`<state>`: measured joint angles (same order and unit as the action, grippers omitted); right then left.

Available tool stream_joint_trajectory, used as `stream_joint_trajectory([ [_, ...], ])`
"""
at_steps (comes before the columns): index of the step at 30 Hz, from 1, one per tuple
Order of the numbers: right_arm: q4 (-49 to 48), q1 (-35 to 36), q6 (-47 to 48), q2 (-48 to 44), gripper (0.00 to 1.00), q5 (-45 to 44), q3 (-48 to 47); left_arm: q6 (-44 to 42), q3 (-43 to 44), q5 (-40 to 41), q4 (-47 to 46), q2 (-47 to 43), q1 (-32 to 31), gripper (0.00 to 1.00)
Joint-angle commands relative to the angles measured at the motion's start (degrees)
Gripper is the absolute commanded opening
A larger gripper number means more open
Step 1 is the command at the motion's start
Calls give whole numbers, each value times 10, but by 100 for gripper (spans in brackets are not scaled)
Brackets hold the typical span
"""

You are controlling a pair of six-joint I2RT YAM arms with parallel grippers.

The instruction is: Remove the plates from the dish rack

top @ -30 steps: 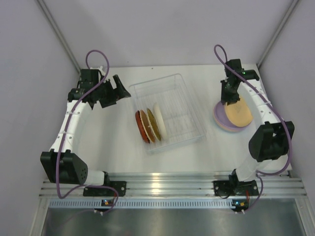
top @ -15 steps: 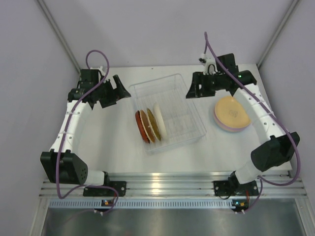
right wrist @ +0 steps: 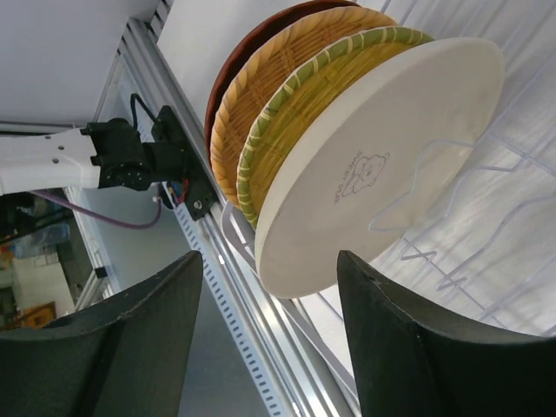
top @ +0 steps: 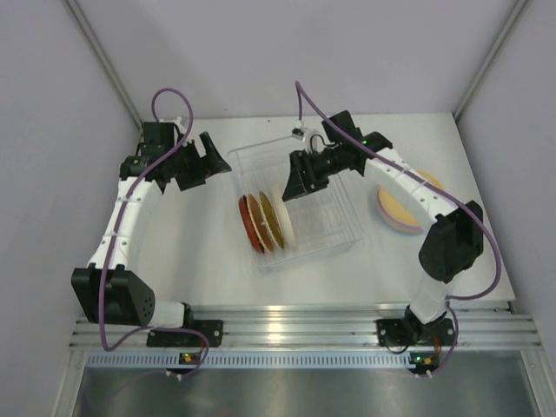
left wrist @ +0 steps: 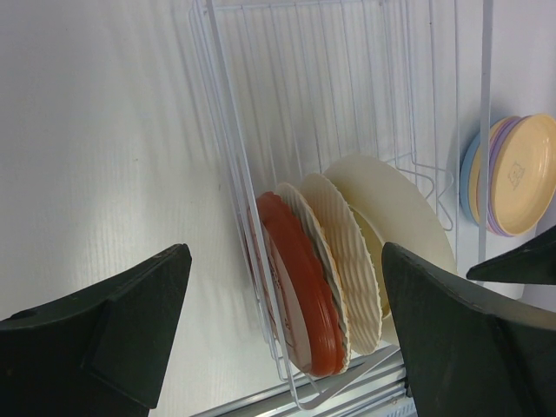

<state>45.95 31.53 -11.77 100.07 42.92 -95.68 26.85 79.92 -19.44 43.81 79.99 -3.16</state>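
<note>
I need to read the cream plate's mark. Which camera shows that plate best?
The right wrist view: the cream plate is close, its face, printed mark and rim clear. In the top view it is only a thin sliver; in the left wrist view the ribbed plate hides part of it.

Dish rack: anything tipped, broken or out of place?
Nothing stands out. The remaining plates stand on edge together at the near end of the dish rack, none fallen; unloaded plates sit stacked to its right.
</note>
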Motion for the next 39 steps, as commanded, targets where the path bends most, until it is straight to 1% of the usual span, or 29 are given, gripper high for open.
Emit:
stream_joint_trajectory([
  [1,-28,18,2,18,63,30,-23,-7,5,0,-5,-15,-3,96],
  [7,-30,34,4,39,59,56,-23,-7,3,2,-5,-16,-3,96],
  [11,-29,39,7,45,51,66,-21,-8,1,3,-7,-16,-3,96],
  [13,-26,41,9,49,48,69,-19,-8,0,3,-7,-16,-3,97],
  [16,-23,45,13,51,41,74,-15,-9,-1,3,-7,-16,-3,97],
  [19,-23,45,14,52,27,83,-9,-8,-2,3,-7,-18,-3,97],
  [25,-19,47,18,51,26,89,-1,-8,-4,4,-7,-19,-3,97],
  [27,-18,48,19,52,22,89,1,-8,-3,4,-7,-19,-3,97],
  [33,-17,47,18,57,18,78,8,-9,-5,5,-7,-21,-3,97],
  [34,-16,47,20,58,16,77,8,-10,-5,5,-5,-21,-3,97],
  [35,-14,48,20,59,10,76,8,-10,-5,5,-5,-21,-3,97],
  [37,-15,48,18,61,2,77,8,-10,-5,5,-3,-22,-3,97],
  [38,-15,47,18,60,0,82,8,-10,-5,6,-4,-22,-3,97],
  [39,-18,47,18,59,0,85,7,-10,-5,6,-3,-23,-3,97],
])
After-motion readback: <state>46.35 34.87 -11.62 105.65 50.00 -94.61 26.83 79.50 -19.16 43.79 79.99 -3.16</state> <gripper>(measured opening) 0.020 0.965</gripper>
